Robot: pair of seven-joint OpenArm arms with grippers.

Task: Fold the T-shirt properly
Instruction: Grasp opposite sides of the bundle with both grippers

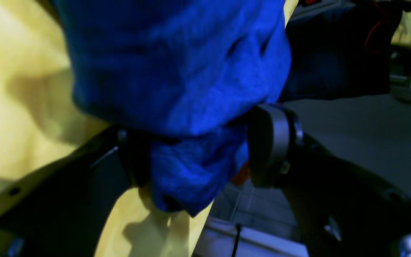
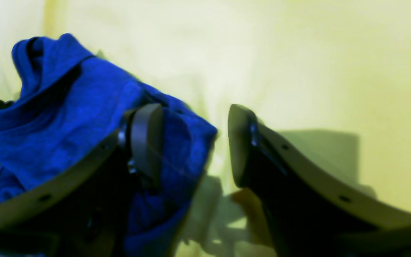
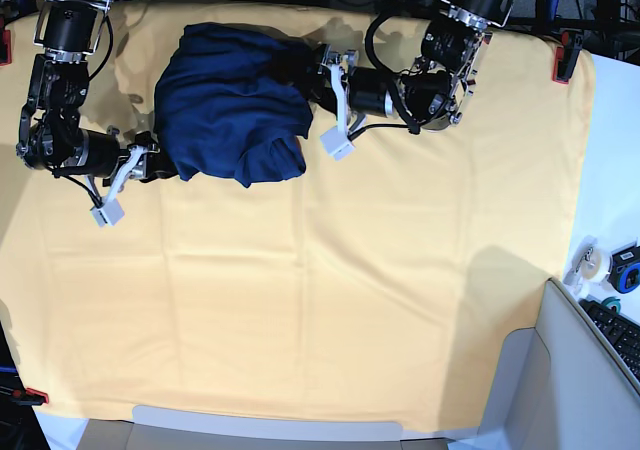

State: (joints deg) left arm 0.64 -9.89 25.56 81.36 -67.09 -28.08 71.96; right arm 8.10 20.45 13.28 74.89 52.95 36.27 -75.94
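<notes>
Seen from above, a yellow table cloth (image 3: 330,310) covers most of the work surface. At the far left of the base view sits the right gripper (image 3: 125,175), well above the cloth, its black fingers (image 3: 108,210) pointing toward the garment. In the right wrist view its two fingers stand apart — one lies against or over the blue fabric, the other over bare yellow cloth, with a clear gap between them and nothing clamped in that gap.

Next comes the T-shirt (image 3: 232,105), a dark navy bundle heaped in the upper left part of the table, bunched and rumpled rather than spread flat.

Just right of the bundle is the left gripper (image 3: 335,105), reaching in sideways against the shirt's edge. In the left wrist view its fingers are spread wide, and a thick wad of blue fabric fills the space between them — whether they press it firmly cannot be told.

At the far right edge, a roll of tape (image 3: 592,262) rests off the cloth.
</notes>
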